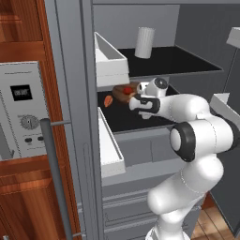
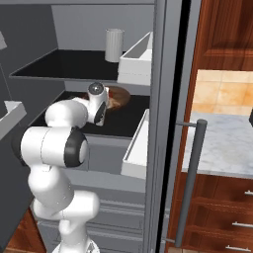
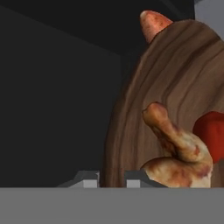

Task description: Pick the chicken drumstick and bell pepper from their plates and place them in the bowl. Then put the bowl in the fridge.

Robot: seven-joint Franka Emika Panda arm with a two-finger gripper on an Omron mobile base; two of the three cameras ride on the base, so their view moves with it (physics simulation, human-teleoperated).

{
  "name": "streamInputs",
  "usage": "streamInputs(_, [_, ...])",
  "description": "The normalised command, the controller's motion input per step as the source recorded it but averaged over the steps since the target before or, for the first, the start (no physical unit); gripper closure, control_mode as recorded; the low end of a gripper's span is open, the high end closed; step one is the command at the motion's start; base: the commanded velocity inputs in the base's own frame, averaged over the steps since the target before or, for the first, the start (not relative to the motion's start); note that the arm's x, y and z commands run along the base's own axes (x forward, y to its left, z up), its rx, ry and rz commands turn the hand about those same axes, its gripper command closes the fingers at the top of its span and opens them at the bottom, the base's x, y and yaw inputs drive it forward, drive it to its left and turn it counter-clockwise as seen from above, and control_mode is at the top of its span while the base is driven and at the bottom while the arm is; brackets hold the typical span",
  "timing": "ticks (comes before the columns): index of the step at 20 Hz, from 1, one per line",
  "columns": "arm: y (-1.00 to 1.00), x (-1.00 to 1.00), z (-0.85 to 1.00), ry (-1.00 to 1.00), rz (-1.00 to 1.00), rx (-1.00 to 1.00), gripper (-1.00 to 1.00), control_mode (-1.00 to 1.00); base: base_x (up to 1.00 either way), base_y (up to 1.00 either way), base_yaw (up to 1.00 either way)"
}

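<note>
Your gripper (image 3: pixel 111 179) clamps the bowl (image 3: pixel 175 74) rim toward the back of the fridge (image 1: pixel 197 65) shelf; drumstick (image 3: pixel 177 153) and pepper (image 3: pixel 212 131) lie inside.

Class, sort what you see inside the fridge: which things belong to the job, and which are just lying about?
Job: bowl, chicken drumstick, bell pepper, fridge, tool.
Lying about: white cup, orange-pink wedge, white door bins.
</note>
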Motion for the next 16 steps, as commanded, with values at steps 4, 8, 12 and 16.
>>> streamInputs(4, [0.0,-0.16,0.0,0.0,0.0,0.0,-1.0,-1.0,0.0,0.0,0.0])
streamInputs(8, [0.0,-0.39,0.0,-0.04,0.0,0.0,-1.0,-1.0,0.0,0.0,0.0])
streamInputs(12, [0.0,-0.35,0.13,-0.04,0.0,0.0,-1.0,-1.0,0.0,0.0,0.0])
streamInputs(16, [0.0,-0.39,0.31,-0.04,0.0,0.0,-1.0,-1.0,0.0,0.0,0.0])
